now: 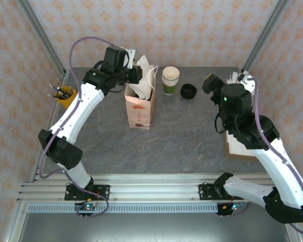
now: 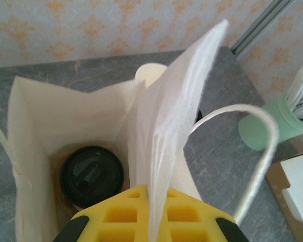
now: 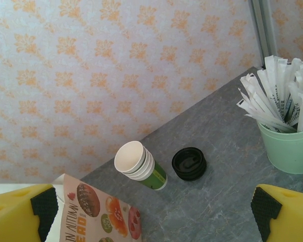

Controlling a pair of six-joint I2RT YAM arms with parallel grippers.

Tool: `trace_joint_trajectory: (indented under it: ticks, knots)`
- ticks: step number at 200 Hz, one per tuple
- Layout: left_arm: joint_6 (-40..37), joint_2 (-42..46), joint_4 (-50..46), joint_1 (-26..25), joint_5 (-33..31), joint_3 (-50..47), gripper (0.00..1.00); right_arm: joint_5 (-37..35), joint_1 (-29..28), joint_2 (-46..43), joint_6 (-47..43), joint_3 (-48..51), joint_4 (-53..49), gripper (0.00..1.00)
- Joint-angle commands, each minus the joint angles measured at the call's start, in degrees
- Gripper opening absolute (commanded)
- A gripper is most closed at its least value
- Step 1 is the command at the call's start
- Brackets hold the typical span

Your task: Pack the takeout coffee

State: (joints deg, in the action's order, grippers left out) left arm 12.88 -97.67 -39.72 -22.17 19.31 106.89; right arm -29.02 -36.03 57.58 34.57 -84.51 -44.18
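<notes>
Flowered wallpaper backed a grey table (image 1: 192, 141). From above, the bag (image 1: 140, 108) stood near the far edge with the left gripper (image 1: 137, 75) at its rim. The right gripper (image 1: 211, 83) hung beside a stack of lids.

At the left wrist, the coffee (image 2: 91, 175) sat in the bag's bottom. The fingers (image 2: 116, 217) were clenched on a white sheet (image 2: 171, 126); whether bag wall or napkin was unclear. The pull should probably be gentle, so the bag doesn't tip.

At the right wrist, the jaws stood released, grasping nothing.
</notes>
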Motion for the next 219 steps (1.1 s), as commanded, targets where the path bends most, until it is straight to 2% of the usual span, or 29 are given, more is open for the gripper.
trace_joint_trajectory:
  ticks: [1,43,81,120,146,170,187,206,219]
  knots:
    - [-2.8,-1.2,-5.0,-2.0,-2.2,2.1,0.00,-1.8,0.3,1.2,1.2,-0.5,-1.4,1.00]
    - [-7.6,-2.1,-10.5,-3.2,-8.3,2.2,0.00,-1.4,0.3,4.0,-0.3,-2.5,-1.5,1.00]
    - [-14.1,-5.7,-15.7,-3.2,-4.2,6.0,0.00,0.1,0.3,6.8,-2.5,-4.8,-1.9,1.00]
    - [-21.8,-7.7,-15.5,-2.5,-0.9,4.8,0.00,1.0,0.3,8.3,-3.2,-5.8,-2.9,1.00]
    - [-21.9,-9.5,-17.3,-0.3,4.3,6.6,0.00,1.1,0.3,8.6,-3.5,-5.8,-2.8,1.00]
    - [-22.1,-11.4,-20.8,-0.2,6.1,8.8,0.03,0.8,0.3,8.7,-3.2,-5.6,-2.8,1.00]
    - [-20.2,-11.3,-19.2,-0.4,4.4,7.1,0.04,0.9,0.4,9.0,-3.1,-5.5,-2.8,1.00]
    - [-17.3,-13.6,-18.2,-0.5,1.6,6.6,0.09,1.1,0.3,9.1,-3.0,-5.2,-3.1,1.00]
    - [-14.2,-14.3,-17.6,-0.8,-3.1,7.4,0.13,0.6,0.3,9.2,-2.5,-5.1,-3.8,1.00]
